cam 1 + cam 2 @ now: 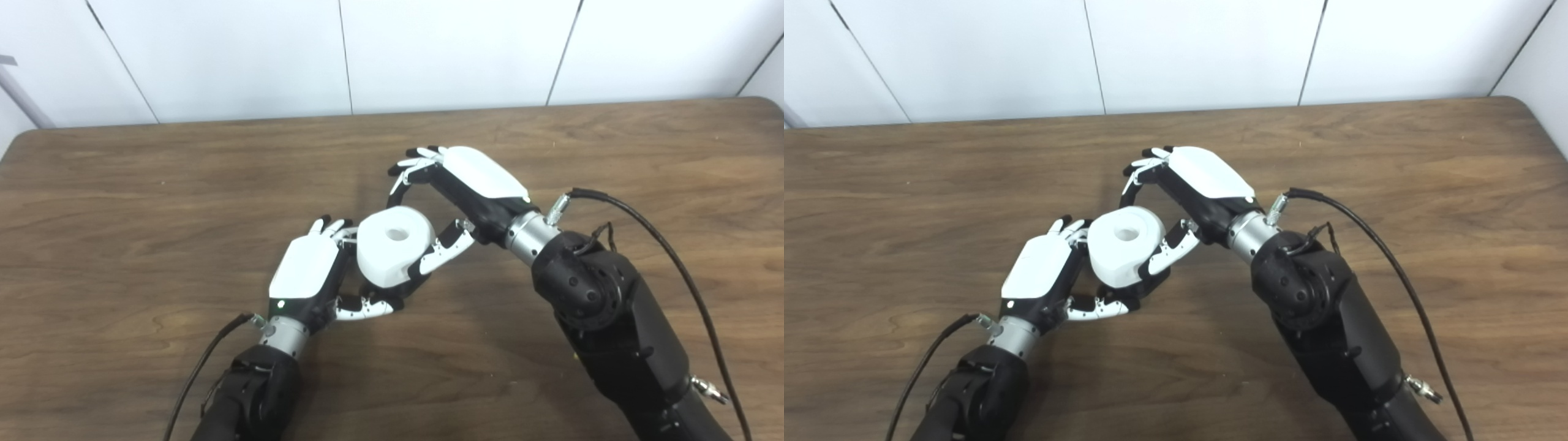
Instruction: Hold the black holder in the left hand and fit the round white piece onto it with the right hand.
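Note:
The round white piece (395,245), with a hole in its top, sits on the black holder (411,286); only a dark edge of the holder shows below it. My left hand (306,272) is shut around the holder from the left, thumb curled under the front. My right hand (465,184) reaches in from the right. Its thumb lies along the piece's right side and one curled finger comes down at the far rim, so it grips the piece. Its other fingers are spread above.
The brown wooden table (153,196) stretches around both hands, its far edge meeting a white panelled wall (429,55). Black cables (661,245) trail from both forearms.

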